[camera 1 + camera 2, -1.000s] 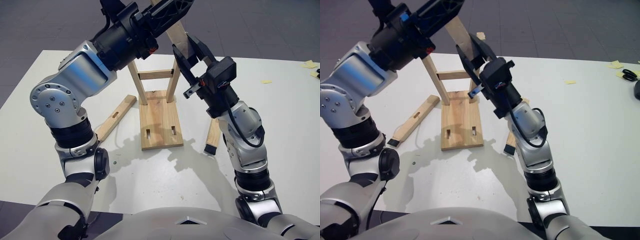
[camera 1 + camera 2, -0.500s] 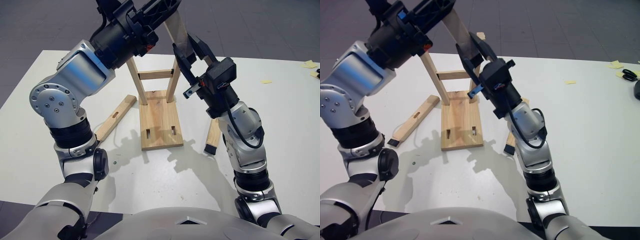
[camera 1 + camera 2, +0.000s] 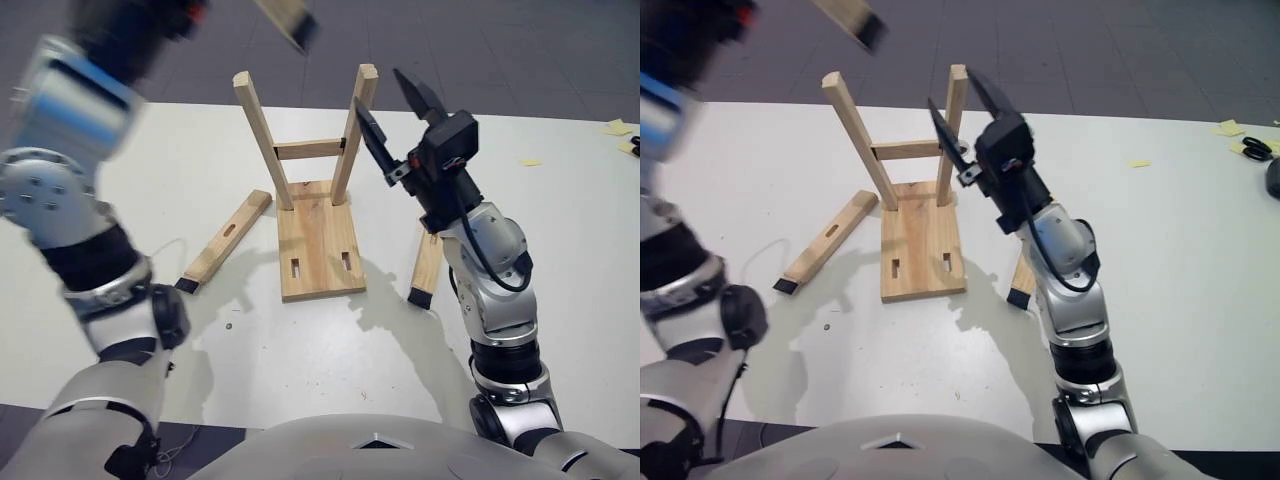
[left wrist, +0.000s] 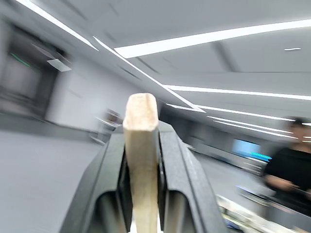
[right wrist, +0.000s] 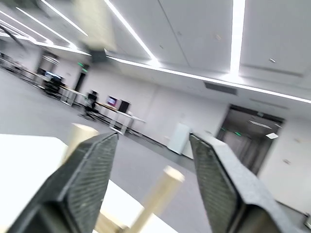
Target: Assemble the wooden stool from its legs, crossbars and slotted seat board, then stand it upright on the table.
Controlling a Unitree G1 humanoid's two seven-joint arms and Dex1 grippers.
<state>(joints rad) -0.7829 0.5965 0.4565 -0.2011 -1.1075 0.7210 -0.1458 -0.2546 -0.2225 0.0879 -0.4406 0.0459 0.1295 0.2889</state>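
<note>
Here, half the stool frame stands in the board while a wooden piece is held aloft.

Nearest, the seat board (image 3: 320, 250) lies flat on the table (image 3: 560, 250), its two near slots bare. One loose leg (image 3: 225, 240) lies just to its left, and a second loose leg (image 3: 427, 268) lies to its right, partly behind the right arm. At the board's far end the left upright leg (image 3: 262, 140) and the right upright leg (image 3: 353, 135) stand joined by a crossbar (image 3: 310, 150). The right gripper (image 3: 392, 115) hangs just beside the right upright leg's top, fingers spread wide, gripping nothing. Higher and farther, the left gripper (image 4: 141, 141) is clamped on a wooden piece (image 4: 141, 165), well above the frame.
</note>
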